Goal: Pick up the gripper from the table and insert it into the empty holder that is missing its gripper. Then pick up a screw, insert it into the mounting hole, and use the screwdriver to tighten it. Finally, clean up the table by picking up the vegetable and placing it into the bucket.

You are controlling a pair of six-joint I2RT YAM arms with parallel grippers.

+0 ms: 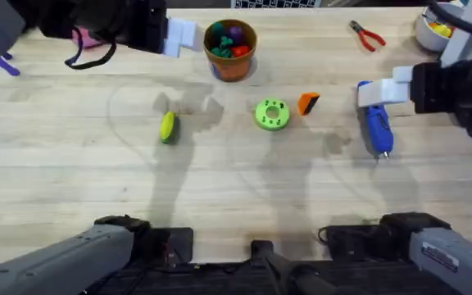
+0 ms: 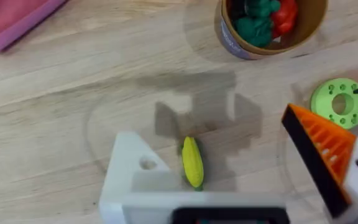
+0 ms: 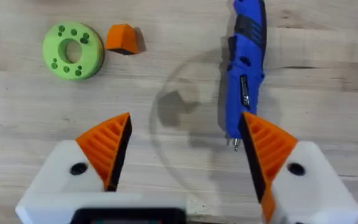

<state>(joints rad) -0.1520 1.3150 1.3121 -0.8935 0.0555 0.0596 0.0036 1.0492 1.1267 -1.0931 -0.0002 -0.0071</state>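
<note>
Small orange plastic wedge gripper (image 1: 308,103) lies centre-right on wooden table (image 1: 72,188), beside green holed disc (image 1: 271,115). Right gripper (image 3: 182,165) open, empty, over blue screwdriver (image 3: 246,62). Left gripper (image 2: 229,180) open; bare white holder (image 2: 129,165) near yellow-green vegetable (image 2: 192,162).

Both arms are grey links on black bases, with black cables. The right gripper (image 3: 182,155) has white blocky mounts with dark dots and orange ribbed pads (image 3: 107,146); the left gripper (image 2: 229,180) carries one pad, its holder (image 2: 132,171) bare.
</note>
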